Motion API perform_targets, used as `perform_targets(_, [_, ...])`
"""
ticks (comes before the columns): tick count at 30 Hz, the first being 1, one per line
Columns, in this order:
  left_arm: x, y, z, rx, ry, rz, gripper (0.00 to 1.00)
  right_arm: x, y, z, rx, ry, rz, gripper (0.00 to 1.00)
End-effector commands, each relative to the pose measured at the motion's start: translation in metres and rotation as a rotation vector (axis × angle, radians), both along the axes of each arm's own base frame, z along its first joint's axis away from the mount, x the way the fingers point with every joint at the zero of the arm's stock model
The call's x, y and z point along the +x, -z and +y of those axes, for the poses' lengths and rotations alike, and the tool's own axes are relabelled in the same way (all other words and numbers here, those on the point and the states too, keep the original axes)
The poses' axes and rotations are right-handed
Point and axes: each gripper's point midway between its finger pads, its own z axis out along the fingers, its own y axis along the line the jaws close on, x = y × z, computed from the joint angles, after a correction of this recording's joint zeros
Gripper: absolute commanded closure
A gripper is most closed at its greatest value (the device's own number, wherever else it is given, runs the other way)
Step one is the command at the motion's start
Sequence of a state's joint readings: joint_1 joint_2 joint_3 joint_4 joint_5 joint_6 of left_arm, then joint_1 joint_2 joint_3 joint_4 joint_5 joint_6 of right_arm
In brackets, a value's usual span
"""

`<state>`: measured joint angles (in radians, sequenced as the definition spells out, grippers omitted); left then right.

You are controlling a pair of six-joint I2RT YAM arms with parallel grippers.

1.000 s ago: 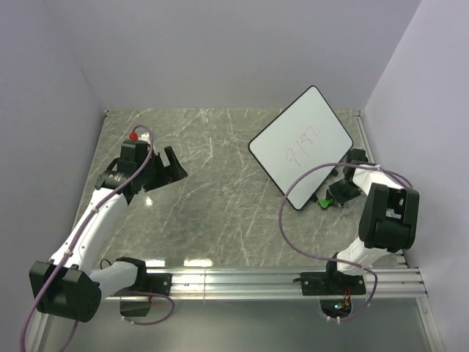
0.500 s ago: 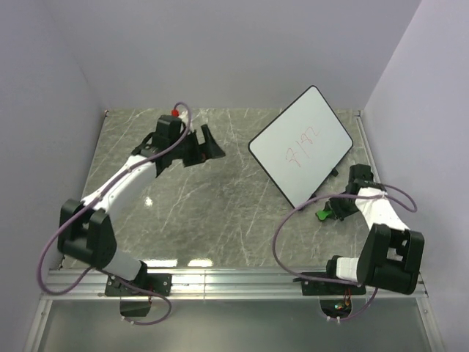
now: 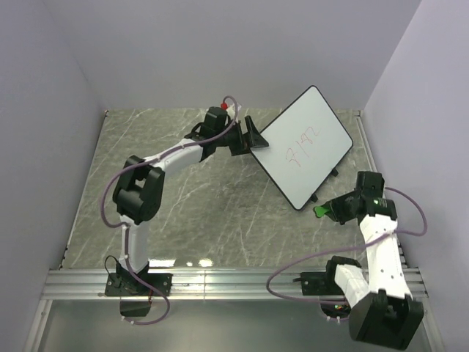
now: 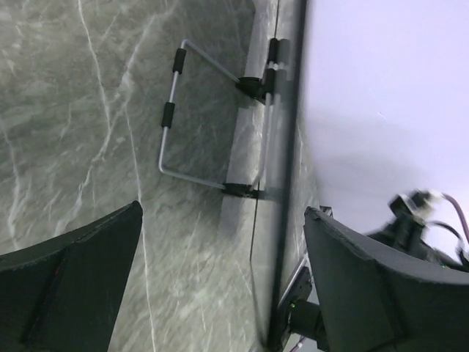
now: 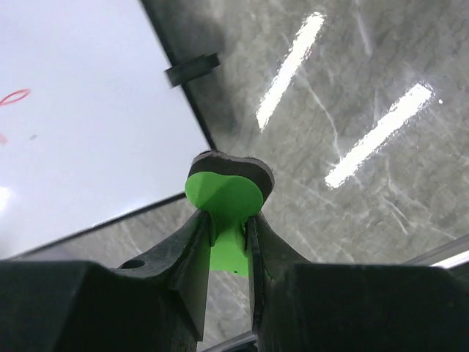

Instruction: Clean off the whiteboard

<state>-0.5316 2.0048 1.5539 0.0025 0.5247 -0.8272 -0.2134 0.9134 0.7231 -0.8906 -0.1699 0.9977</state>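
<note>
The whiteboard (image 3: 304,144) stands tilted at the back right, with faint red scribbles (image 3: 302,144) on its face. My left gripper (image 3: 251,137) is open at the board's left edge; in the left wrist view the board's black rim (image 4: 287,183) runs edge-on between the spread fingers (image 4: 366,286), with its wire stand (image 4: 170,117) behind. My right gripper (image 3: 327,211) is shut on the green eraser (image 5: 226,196), held just below the board's near corner. The board's white face (image 5: 80,110) and black rim fill the upper left of the right wrist view.
The marble tabletop (image 3: 198,198) is walled in on three sides. A metal rail (image 3: 234,282) runs along the near edge. The board's small black foot (image 5: 192,68) sticks out by its rim. Cables loop from both arms.
My left arm has swung right across the table and reached the board's left edge. My right gripper has lifted the green eraser off the table and pulled back toward the near side.
</note>
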Motion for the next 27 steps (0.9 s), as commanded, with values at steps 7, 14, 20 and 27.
perform_targets(7, [0.001,-0.020,-0.043,-0.139,0.124,-0.040,0.29,-0.030,-0.017,-0.003,-0.072,-0.017,-0.013,1.00])
perform_targets(14, [-0.037,0.009,-0.042,-0.107,0.178,0.008,0.98,-0.029,-0.020,-0.011,-0.123,-0.044,-0.004,1.00])
perform_targets(20, [-0.043,0.046,0.002,0.252,0.147,-0.081,1.00,-0.019,-0.021,-0.006,-0.086,-0.042,-0.019,1.00])
perform_targets(27, [-0.074,0.065,0.095,0.625,0.073,-0.124,1.00,-0.002,-0.032,-0.007,-0.080,-0.049,-0.067,1.00])
